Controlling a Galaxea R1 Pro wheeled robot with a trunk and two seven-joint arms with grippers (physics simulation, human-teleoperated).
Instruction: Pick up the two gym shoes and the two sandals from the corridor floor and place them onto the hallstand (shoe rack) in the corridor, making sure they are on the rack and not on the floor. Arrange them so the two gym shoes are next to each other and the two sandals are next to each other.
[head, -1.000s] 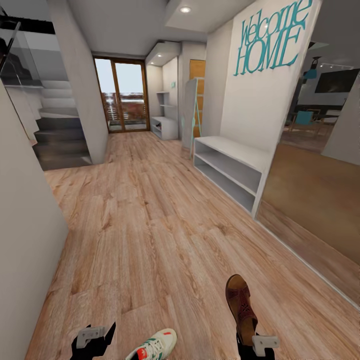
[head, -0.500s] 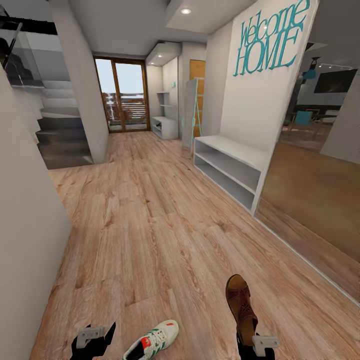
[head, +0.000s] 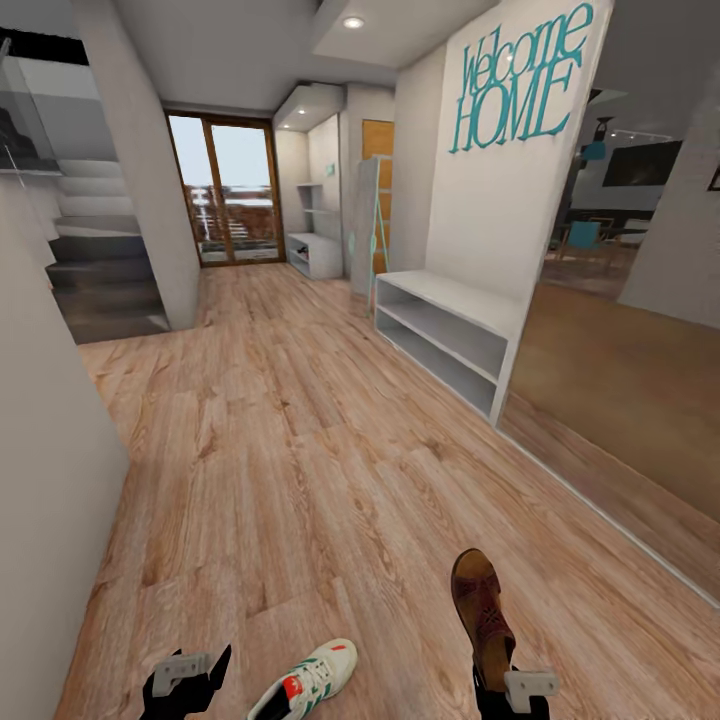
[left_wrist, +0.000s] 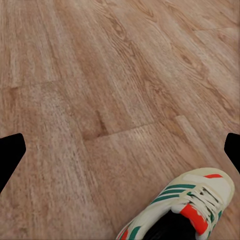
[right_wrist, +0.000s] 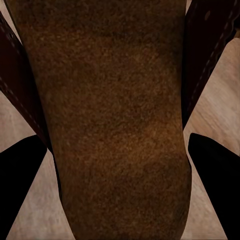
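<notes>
Wood-plank corridor floor (head: 300, 450) runs past a grey bench (head: 445, 335); right hand (right_wrist: 120, 200) grips a sandal (head: 480, 605), left hand's (left_wrist: 120, 150) grip unclear

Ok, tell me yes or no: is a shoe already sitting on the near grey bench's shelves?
No, both open shelves of the near grey bench are bare, while the sandal and the gym shoe are down by the grippers.

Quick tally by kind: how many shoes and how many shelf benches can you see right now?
Gym shoes: 1, near the left hand
Sandals: 1, at the right hand
Shelf benches: 2, near bench and far hallstand
Total: 4
</notes>
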